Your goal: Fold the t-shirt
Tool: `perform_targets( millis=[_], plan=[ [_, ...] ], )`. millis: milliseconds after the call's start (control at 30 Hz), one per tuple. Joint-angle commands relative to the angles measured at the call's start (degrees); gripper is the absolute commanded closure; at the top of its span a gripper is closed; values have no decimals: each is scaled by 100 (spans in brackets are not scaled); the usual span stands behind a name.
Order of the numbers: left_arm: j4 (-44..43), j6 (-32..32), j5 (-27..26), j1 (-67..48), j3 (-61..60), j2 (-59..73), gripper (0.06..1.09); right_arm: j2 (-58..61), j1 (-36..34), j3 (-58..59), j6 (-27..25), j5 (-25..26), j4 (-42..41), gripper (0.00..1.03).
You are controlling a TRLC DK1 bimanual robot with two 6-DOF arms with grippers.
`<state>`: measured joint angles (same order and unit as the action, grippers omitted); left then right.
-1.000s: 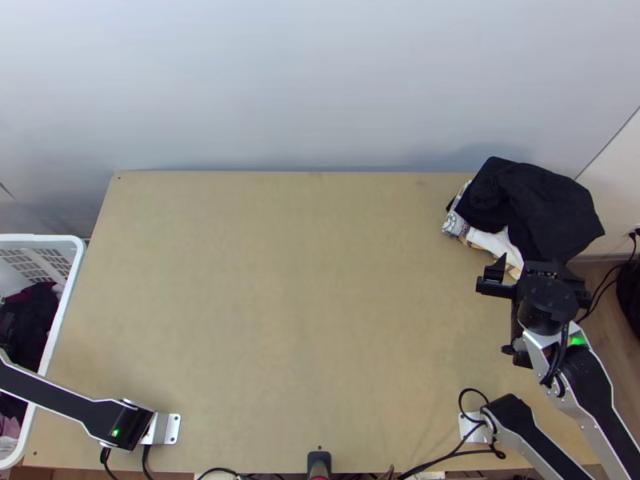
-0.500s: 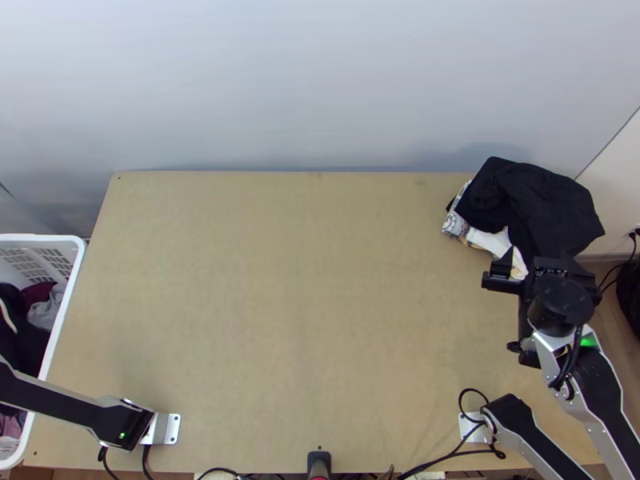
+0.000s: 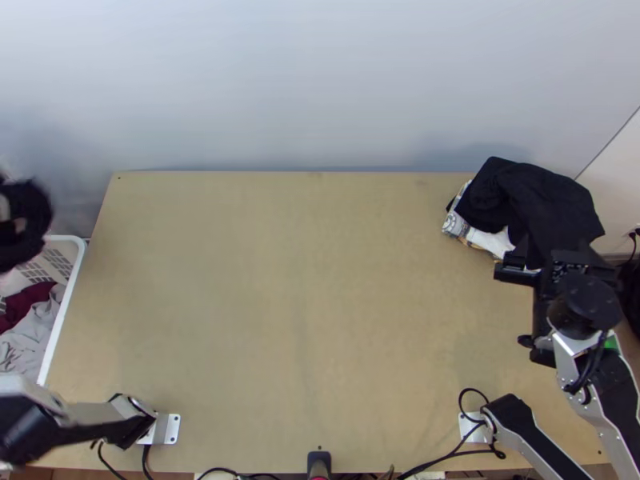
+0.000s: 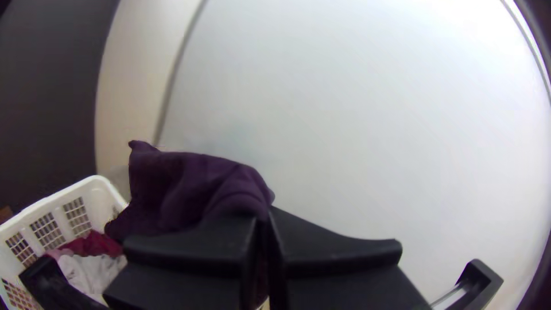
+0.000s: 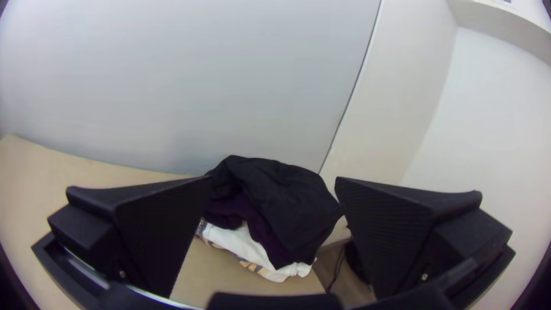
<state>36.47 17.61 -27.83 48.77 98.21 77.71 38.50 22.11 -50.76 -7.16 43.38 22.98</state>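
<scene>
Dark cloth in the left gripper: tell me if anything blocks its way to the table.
The white basket's rim runs between the dark cloth, pinched in the left gripper, and the table; the cloth looks raised above it. Nothing else visible stands between.

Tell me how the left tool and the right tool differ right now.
The left tool is closed on a dark purple cloth; the right tool has its fingers spread wide. The left tool is near the laundry basket, while the right tool is by the pile of clothes. Both have wide flat black fingers.
</scene>
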Motion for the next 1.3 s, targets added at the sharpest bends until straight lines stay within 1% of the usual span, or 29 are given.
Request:
perform_targets(
  millis=[0,67,133,300,367,467,567,667,767,1000,1200,1233,1267],
  plan=[
    [247,76,762,-2759,-470,-1285,105,70,-101,-311,-163,4,-83,4],
    [247,94,1342,-3761,-672,-1382,105,43,-128,-329,-189,4,-75,4],
    [256,217,1782,-4666,-892,-1408,105,17,-172,-347,-189,13,-66,4],
    [247,569,2599,-6741,-1445,-1346,105,-27,-286,-391,-198,57,-31,4],
    [229,744,2616,-7277,-1577,-1197,105,-27,-304,-408,-198,75,-31,4],
    [141,903,2854,-8033,-1656,-863,105,-27,-356,-434,-198,101,-22,4],
    [36,911,2854,-8560,-1621,-432,105,-62,-462,-417,-198,101,-22,4],
    [9,841,2863,-9105,-1322,130,105,-106,-523,-364,-181,110,-22,4],
    [9,727,2863,-9615,-734,807,105,-115,-646,-329,-172,101,-22,4],
    [18,753,2871,-10511,1182,2697,105,-211,-1147,-127,-137,101,-22,4],
    [27,788,2907,-11126,2633,4243,105,-519,-1534,225,-84,101,-13,4],
    [27,832,2950,-11188,2905,4507,104,-572,-1613,295,-75,101,-4,4],
    [18,903,3012,-11232,3169,4736,97,-616,-1675,348,-66,101,31,4]
  ],
)
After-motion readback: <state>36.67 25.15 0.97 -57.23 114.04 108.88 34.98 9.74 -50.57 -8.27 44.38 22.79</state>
